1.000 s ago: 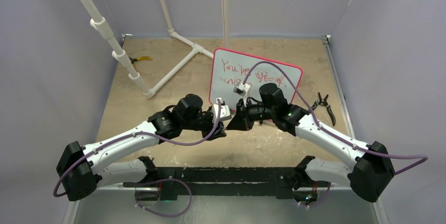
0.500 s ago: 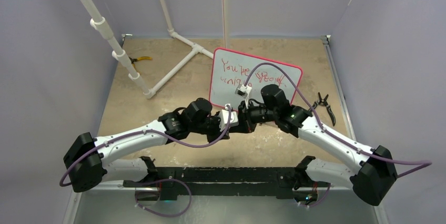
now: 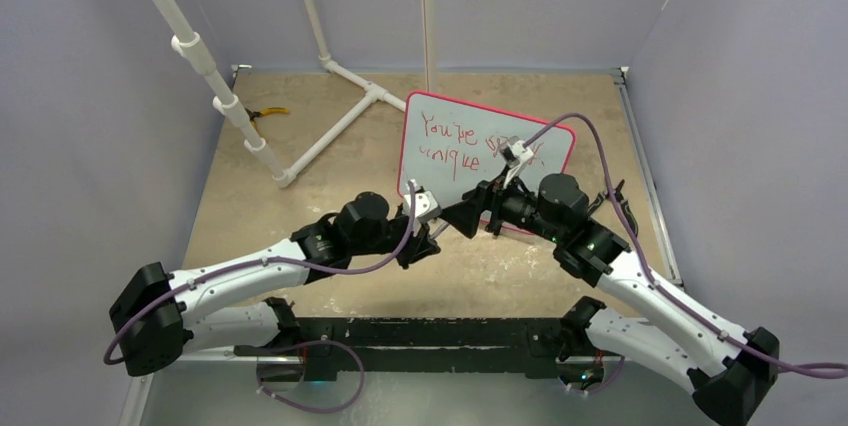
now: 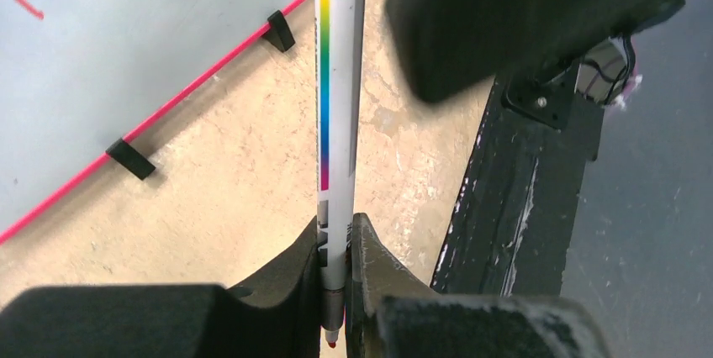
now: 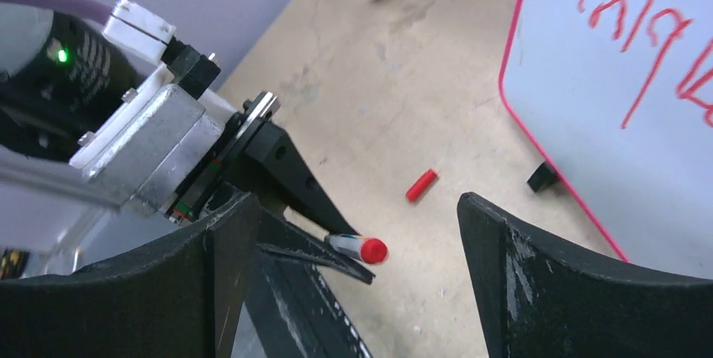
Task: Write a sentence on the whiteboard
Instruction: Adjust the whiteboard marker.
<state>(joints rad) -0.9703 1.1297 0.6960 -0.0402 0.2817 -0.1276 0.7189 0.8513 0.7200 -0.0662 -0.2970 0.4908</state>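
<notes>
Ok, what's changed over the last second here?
The left gripper closed on the marker, taking it over. The right gripper opened, letting it go, and moved up. The whiteboard and its writing stayed as they were.

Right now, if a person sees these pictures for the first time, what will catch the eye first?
The red-framed whiteboard at the middle of the table stands out, with the sentence in red handwriting on two lines. Just in front of it, the left gripper is shut on a white marker with a rainbow stripe, and the right gripper is open opposite it. A small red cap lies on the table nearby.
</notes>
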